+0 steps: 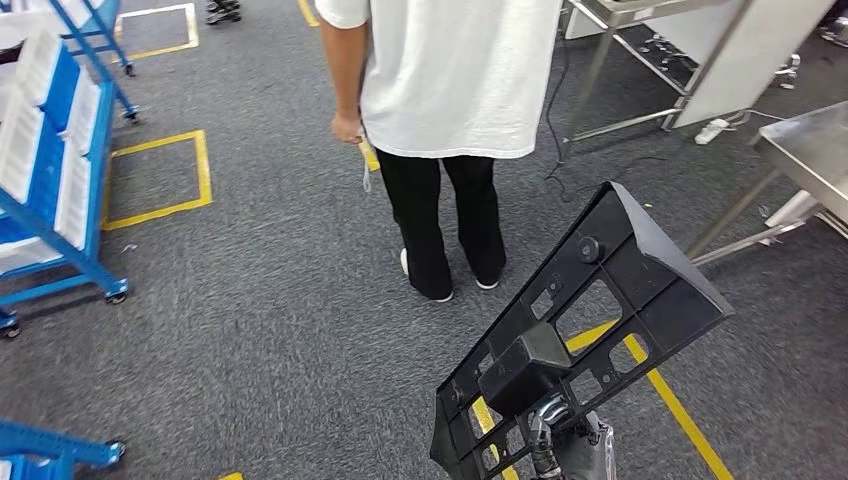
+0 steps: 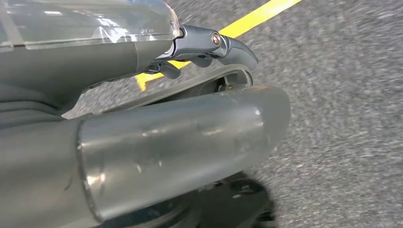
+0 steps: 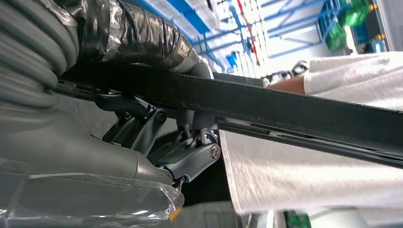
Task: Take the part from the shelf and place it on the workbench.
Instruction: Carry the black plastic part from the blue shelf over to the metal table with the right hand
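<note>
Right hand point(image 1: 560, 440) grips black part point(image 1: 590, 330) — carry step; next, turn right toward workbench point(image 1: 815, 150) — person point(image 1: 450, 120) ahead. Left hand point(image 2: 204, 52): curled, apparently empty.

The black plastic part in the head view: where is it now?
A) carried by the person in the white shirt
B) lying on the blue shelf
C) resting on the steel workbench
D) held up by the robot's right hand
D: the right hand grips the black plastic part from below, above the carpet.
</note>
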Tool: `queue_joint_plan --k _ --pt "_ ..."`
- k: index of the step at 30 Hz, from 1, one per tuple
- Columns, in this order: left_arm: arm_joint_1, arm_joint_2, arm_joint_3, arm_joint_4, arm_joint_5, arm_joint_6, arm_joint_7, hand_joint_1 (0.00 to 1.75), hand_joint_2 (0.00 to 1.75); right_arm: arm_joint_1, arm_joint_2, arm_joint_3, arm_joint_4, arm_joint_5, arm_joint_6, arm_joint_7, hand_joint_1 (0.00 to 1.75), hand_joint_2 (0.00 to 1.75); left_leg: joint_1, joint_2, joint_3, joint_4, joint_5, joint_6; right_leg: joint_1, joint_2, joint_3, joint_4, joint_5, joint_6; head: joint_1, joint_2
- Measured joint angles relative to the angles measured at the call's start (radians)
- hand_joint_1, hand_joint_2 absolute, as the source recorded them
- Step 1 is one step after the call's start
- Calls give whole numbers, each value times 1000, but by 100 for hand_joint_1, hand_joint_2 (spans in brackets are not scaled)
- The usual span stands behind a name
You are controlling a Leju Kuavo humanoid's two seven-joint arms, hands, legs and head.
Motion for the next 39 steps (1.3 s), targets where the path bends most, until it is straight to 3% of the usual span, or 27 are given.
queue_joint_plan --k 4,5,8,9,10,11,13,14,15,17,19,21,23,24,25,26,28,30,31,32,33,34,36,38,39 --pt "-3 0 0 0 2 -4 0 0 0 0 0 0 0 2 -1 0 175 175 -3 -3 3 -14 -5 5 2 21 -11 5 4 14 0 0" --pt "-5 0 0 0 3 -9 -1 0 0 0 0 0 0 3 -1 0 175 175 -4 15 4 -22 0 14 2 2 -27 33 -13 24 0 0" --pt "-2 -1 1 0 6 -18 -2 0 0 1 0 -1 0 4 -1 0 175 175 -7 95 4 -36 11 40 -1 -85 -126 237 -114 48 1 0" --pt "-1 0 1 0 6 -18 -2 0 0 2 0 -1 0 4 -2 1 175 175 -9 113 4 -35 10 40 -2 -89 -137 266 -118 50 1 0" --pt "-2 -1 1 0 6 -18 -2 0 0 2 0 -1 0 4 -2 1 175 175 -9 126 5 -35 8 39 -2 -93 -120 237 -95 49 1 0" --pt "-3 -1 1 0 6 -18 -2 0 0 3 0 -1 0 4 -2 1 175 175 -10 138 8 -35 6 37 -1 -106 -85 174 -61 45 1 0" --pt "-4 -2 1 0 6 -18 -2 0 0 1 0 -1 0 4 -2 1 175 175 -13 158 14 -34 1 31 9 -154 -15 43 -16 33 1 0" --pt "-5 -2 1 0 6 -18 -2 0 0 1 0 -1 -1 4 -2 1 175 175 -14 167 17 -34 -2 27 15 -170 4 6 -8 27 1 0" --pt "-6 -2 1 0 6 -18 -2 0 0 0 0 -1 -1 4 -2 1 175 175 -15 176 19 -34 -4 22 20 -175 8 -7 -9 23 1 0" --pt "-10 -2 1 0 6 -18 -2 0 0 2 0 -1 -1 4 -2 1 175 175 -16 191 25 -37 -7 12 18 -149 7 -13 -4 15 1 0" --pt "-11 -1 1 0 6 -21 -2 0 0 2 1 -2 -2 5 -2 1 175 175 -13 160 19 -11 -32 2 9 -126 12 -24 4 3 1 0" --pt "-10 -1 1 0 6 -26 -2 0 0 -1 2 -2 -3 6 -2 2 175 175 -10 102 -27 93 -92 -4 5 -103 12 -29 9 -6 0 0" --pt "-8 -1 1 0 5 -31 -2 0 0 -2 3 -2 -2 7 -2 4 175 175 -8 81 -88 216 -139 -8 5 -75 10 -28 10 -9 0 0" --pt "-6 -1 1 0 5 -33 -2 0 0 -2 3 -2 -2 7 -3 5 175 175 -8 79 -102 240 -135 -9 5 -60 10 -26 10 -9 0 0" --pt "-6 -1 1 0 5 -34 -3 0 0 -2 3 -2 -2 7 -4 6 175 175 -8 77 -99 224 -111 -9 5 -45 10 -24 9 -8 0 0" --pt "-5 -1 1 0 5 -36 -4 0 0 -2 3 -2 -2 7 -6 7 175 175 -7 71 -78 171 -71 -8 4 -29 11 -20 8 -6 0 0" --pt "-5 0 1 0 3 -37 -6 0 0 -3 3 -2 -2 7 -12 10 175 175 -4 26 -27 42 -8 -2 4 -3 7 -8 3 2 0 0" --pt "-6 0 1 0 -1 -36 -9 0 0 -4 3 -2 -2 7 -17 13 175 175 -3 -15 -4 -16 5 4 1 19 -4 0 2 14 0 0" --pt "-6 1 1 0 -2 -36 -10 0 0 -4 3 -2 -3 7 -19 14 175 175 -5 -18 -3 -20 3 7 0 31 -9 1 4 21 0 0" --pt "-7 1 1 0 -3 -35 -12 0 0 -4 3 -2 -3 7 -21 15 175 175 -5 -6 -2 -23 5 13 -3 41 -13 0 6 27 0 0" --pt "-7 1 1 0 -4 -35 -12 0 0 -2 2 -2 -3 7 -23 16 175 175 -4 7 0 -29 8 19 -2 34 -17 5 3 33 1 0" --pt "-7 0 1 0 -4 -34 -13 0 0 -1 2 -2 -4 7 -26 17 175 175 -2 20 2 -35 11 26 -1 13 -25 20 -7 38 2 0" --pt "-7 0 1 0 -5 -33 -14 0 0 -3 2 -2 -5 7 -32 19 175 175 -2 49 5 -42 14 36 1 -52 -66 106 -58 47 4 0" --pt "-4 0 1 0 -6 -33 -14 0 0 -6 1 -2 -6 5 -37 21 175 175 -4 80 6 -41 12 39 -3 -82 -124 222 -110 54 4 0" --pt "-4 0 1 0 -7 -33 -14 0 0 -6 0 -2 -6 4 -39 22 175 175 -4 95 7 -41 9 39 -5 -87 -140 253 -114 56 4 0"
